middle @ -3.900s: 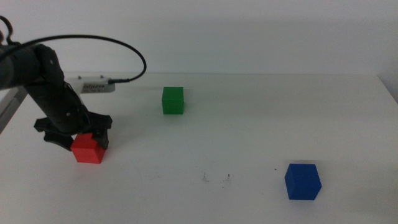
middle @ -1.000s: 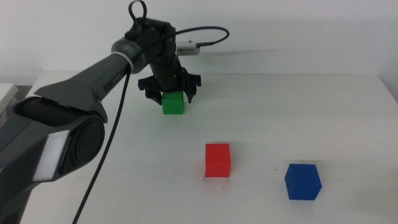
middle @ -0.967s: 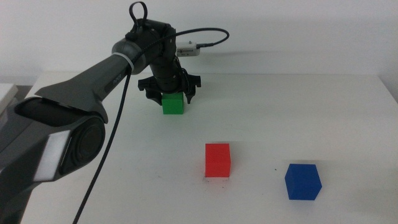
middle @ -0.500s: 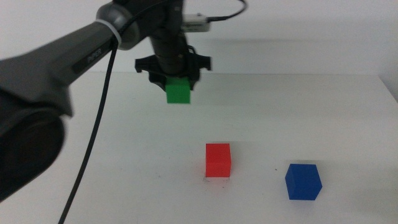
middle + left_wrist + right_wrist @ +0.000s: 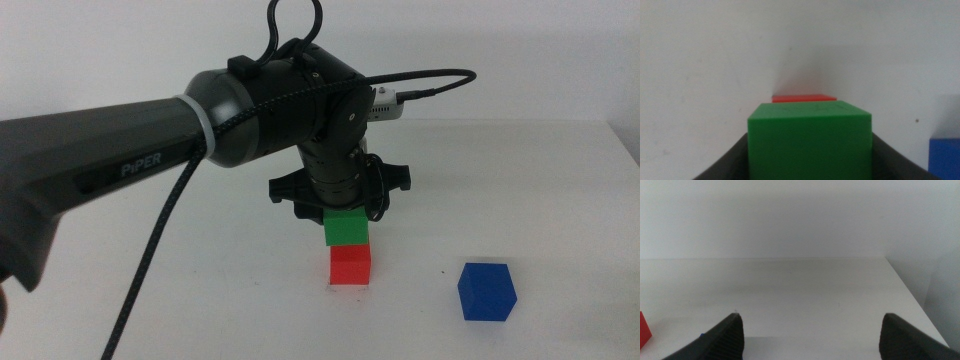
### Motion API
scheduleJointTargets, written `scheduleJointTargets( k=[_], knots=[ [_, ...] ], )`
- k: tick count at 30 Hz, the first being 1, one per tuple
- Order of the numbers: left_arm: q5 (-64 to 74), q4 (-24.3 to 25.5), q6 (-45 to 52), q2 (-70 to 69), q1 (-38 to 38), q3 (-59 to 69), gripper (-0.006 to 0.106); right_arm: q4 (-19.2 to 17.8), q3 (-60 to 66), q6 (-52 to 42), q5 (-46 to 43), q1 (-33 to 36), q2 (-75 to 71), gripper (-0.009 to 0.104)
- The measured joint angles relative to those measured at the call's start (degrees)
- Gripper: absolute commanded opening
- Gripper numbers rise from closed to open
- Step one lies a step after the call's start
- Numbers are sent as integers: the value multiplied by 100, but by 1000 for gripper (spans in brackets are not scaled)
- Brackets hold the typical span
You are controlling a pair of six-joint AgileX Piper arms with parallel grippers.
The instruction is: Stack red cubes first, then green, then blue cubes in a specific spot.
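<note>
My left gripper (image 5: 344,212) is shut on the green cube (image 5: 347,232) and holds it straight over the red cube (image 5: 351,266). The two are still a little apart. The red cube stands on the marked spot and hides its specks. In the left wrist view the green cube (image 5: 810,127) fills the space between the jaws, with the red cube's top (image 5: 802,98) just beyond it. The blue cube (image 5: 487,291) lies alone at the front right. My right gripper (image 5: 812,332) is open, empty and out of the middle view.
The white table (image 5: 200,290) ends at its right edge (image 5: 625,150). The left arm's thick dark body and its cable span the left half of the middle view. The blue cube's corner (image 5: 946,157) shows in the left wrist view.
My left gripper has carried the green cube from the back of the table forward and right, to right above the red cube. The red cube has moved from the left of the table to the middle; the blue cube has not moved.
</note>
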Motion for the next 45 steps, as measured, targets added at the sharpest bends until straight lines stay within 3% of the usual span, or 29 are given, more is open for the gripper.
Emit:
scheduleJointTargets(
  k=[45],
  knots=[
    [-193,-146,81,355,-12,14,11,0,0,0,0,0,0,92]
  ],
)
